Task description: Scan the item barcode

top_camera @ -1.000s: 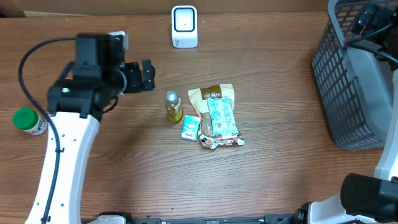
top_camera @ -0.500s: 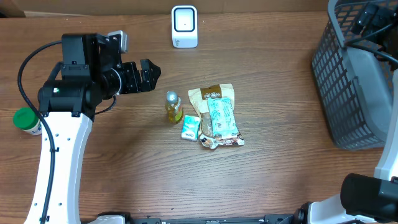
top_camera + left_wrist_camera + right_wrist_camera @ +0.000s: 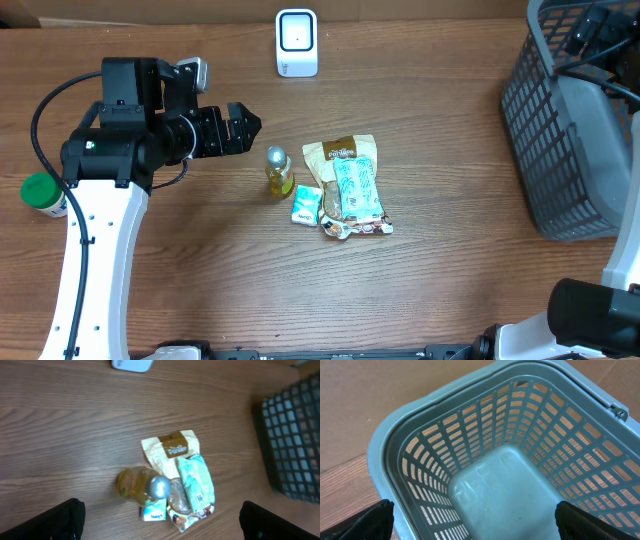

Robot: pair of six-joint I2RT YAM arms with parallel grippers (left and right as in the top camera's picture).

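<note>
A small cluster of items lies mid-table: a yellow bottle (image 3: 279,172) with a silver cap, a brown pouch (image 3: 340,152), a teal packet (image 3: 357,190) across it, and a small teal-and-white box (image 3: 306,204). The white scanner (image 3: 296,42) stands at the far edge. My left gripper (image 3: 242,127) hovers just left of the bottle, open and empty. In the left wrist view the bottle (image 3: 136,485), pouch (image 3: 167,449), packet (image 3: 197,480) and box (image 3: 154,510) lie ahead of the wide-apart left gripper (image 3: 162,524). My right gripper (image 3: 475,521) is open and empty over the basket.
A grey slatted basket (image 3: 560,130) fills the right edge; the right wrist view looks into the basket (image 3: 445,420), with nothing inside it. A green-lidded jar (image 3: 43,193) stands at the left edge beside the left arm.
The left arm has swung its gripper to the right, closer to the bottle. The items and the right arm have not moved.
</note>
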